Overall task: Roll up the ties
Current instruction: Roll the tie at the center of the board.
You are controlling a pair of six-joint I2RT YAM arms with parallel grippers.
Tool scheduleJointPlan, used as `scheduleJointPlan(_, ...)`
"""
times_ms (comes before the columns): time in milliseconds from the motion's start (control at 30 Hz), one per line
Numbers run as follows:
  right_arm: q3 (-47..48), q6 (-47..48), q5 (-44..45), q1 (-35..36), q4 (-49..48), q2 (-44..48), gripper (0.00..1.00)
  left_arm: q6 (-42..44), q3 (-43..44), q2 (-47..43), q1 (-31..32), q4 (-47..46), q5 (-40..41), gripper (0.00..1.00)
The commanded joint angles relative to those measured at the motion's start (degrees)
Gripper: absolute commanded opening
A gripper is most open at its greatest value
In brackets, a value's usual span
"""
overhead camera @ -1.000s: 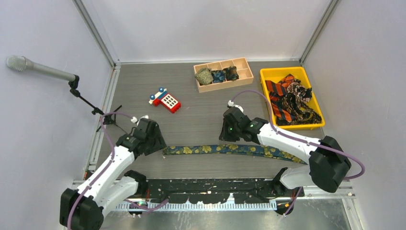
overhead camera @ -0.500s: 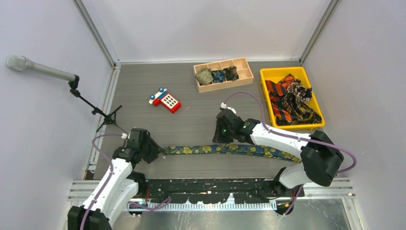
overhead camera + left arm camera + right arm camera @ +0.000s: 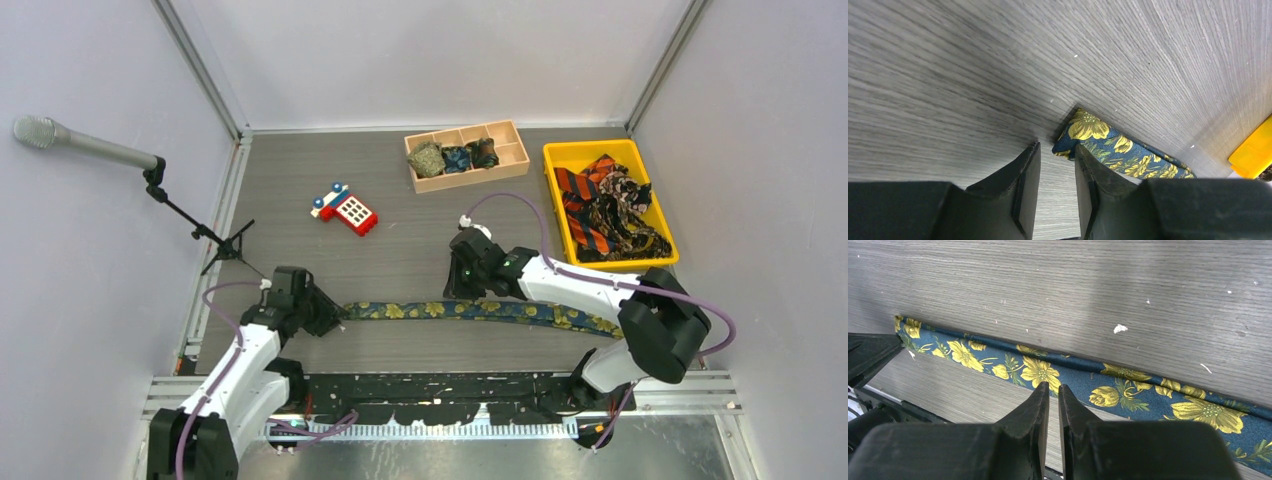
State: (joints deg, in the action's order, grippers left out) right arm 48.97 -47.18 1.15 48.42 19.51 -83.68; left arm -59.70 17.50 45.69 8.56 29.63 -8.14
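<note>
tie (image 3: 420, 311) stretched left-right, near | toy phone (image 3: 345, 210) behind | bin (image 3: 590, 146) far right (ties (image 3: 605, 210) inside)

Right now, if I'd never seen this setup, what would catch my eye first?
The long navy tie with yellow flowers, laid flat along the near table, left hand at its end and right hand partway along it. Then the bright yellow bin at the right, heaped with tangled ties, and a red-and-blue toy phone farther back.

High overhead, wrist cameras near shared tie (image 3: 420, 310)
</note>
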Motion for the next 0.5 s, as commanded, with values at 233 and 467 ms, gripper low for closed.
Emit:
scheduleJointPlan(233,1.1,-0.8,-0.4,0.3,-3.3,-1.7,0.18,4.9,-2.2,4.0,-0.3,-8.4,-0.6,0.23)
scheduleJointPlan(467,1.6,-0.8,-0.4,0.4,-3.4,-2.1,0.18,8.1,0.4,0.1,-0.3,-2.9,1.6,0.16)
